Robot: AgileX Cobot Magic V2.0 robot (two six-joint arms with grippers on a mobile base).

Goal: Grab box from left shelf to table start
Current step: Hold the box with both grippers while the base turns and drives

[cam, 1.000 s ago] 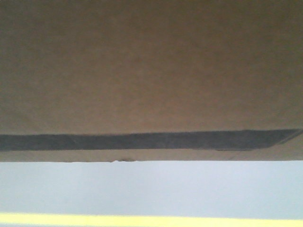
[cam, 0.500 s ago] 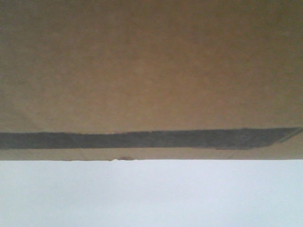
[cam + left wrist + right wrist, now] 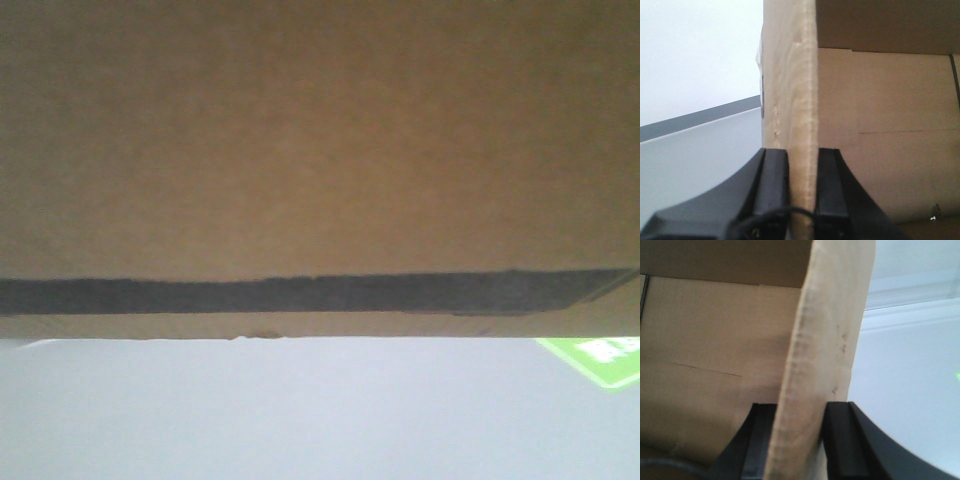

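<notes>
On opposite box (image 3: 320, 140) walls, left gripper (image 3: 802, 156) and right gripper (image 3: 799, 407) clamp.

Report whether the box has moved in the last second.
Yes: fixed in frame, the box swept rightward with the camera; a green sign now appears behind.

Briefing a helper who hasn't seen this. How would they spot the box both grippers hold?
Filling the top of the front view is a tan cardboard box. The left gripper and right gripper each pinch one upright wall. Its dark band along the lower edge sets it apart from the pale background.
</notes>
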